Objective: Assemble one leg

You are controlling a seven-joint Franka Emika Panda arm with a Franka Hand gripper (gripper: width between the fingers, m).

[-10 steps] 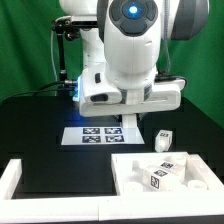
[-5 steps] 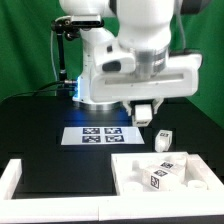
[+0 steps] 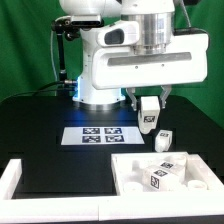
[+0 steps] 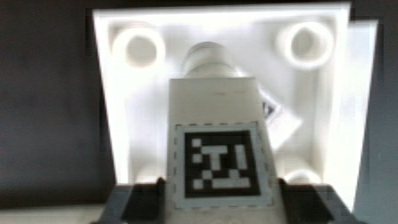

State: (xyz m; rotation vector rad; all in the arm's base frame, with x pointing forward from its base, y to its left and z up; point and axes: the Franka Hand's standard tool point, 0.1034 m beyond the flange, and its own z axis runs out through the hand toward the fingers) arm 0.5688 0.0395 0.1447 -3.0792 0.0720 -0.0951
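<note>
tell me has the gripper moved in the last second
Yes: the gripper, holding a leg, shifted toward the exterior view's right, away from the marker board.

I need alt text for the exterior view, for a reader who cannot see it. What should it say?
The robot's hand holds a white tagged leg above the black table; a second leg, the marker board and a white panel lie on it.

A leg (image 3: pixel 163 140) lies to the exterior view's right of the marker board (image 3: pixel 95 135).
</note>
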